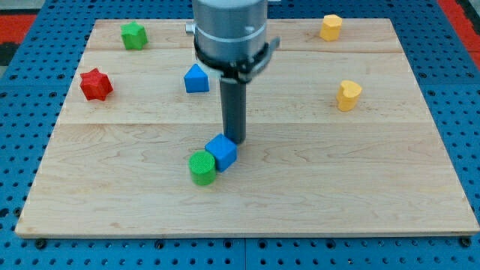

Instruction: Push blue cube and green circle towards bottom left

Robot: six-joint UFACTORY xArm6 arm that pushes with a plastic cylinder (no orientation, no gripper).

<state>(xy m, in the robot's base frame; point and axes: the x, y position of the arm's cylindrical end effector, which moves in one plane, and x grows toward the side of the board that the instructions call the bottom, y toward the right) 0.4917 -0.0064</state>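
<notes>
Blue cube (222, 152) sits near the middle of the pale wooden counter (360, 180), and every other place here is given from it. Touching its lower-left face is the green circle (202, 166), a short ribbed cylinder. My tip (235, 141) rests right at the cube's upper-right edge, seemingly touching it, with the dark rod rising straight up into the grey arm housing. No hand is fitted on this arm, so there is nothing to be apart or together. Above the cube and slightly left stands a blue house-shaped block (196, 79). Far to its upper left are a red star (95, 84) and a green star (133, 35). Well to its upper right stand a yellow heart (348, 95) and, further up, a yellow block (331, 27)
</notes>
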